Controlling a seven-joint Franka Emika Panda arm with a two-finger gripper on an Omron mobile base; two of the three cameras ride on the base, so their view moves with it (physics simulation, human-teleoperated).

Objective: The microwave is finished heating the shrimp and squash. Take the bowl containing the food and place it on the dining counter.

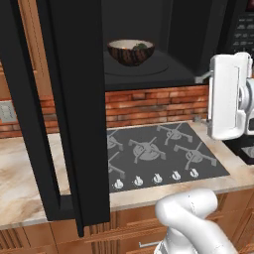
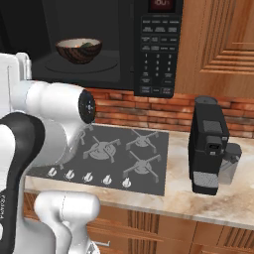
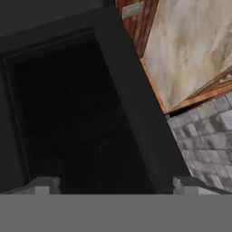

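The microwave (image 2: 99, 44) stands open, its door (image 1: 74, 114) swung wide out toward the near left, so the step of getting at the food looks done. The bowl (image 1: 131, 51) sits upright on the round plate inside the cavity, dark brown outside and pale within, with a dark green lump of squash (image 1: 142, 47) just visible over its rim; the shrimp is too small to make out from here. Below the oven a grey cooktop (image 1: 158, 154) lies on a marbled bench (image 1: 25, 183), with a brick wall behind it, and a black coffee machine (image 2: 211, 144) stands on the bench to the right. The tool (image 3: 116, 185) has its two tips spread wide apart with nothing between them, and the hand view looks along the dark inner face of the door toward the bench and the tiled floor, so it appears to be near the door and not yet at the bowl. As a judgement, the task is in its early part: opening is complete, while reaching into the cavity, gripping the bowl by its rim, lifting it out level, driving to the dining counter and setting it down all remain.
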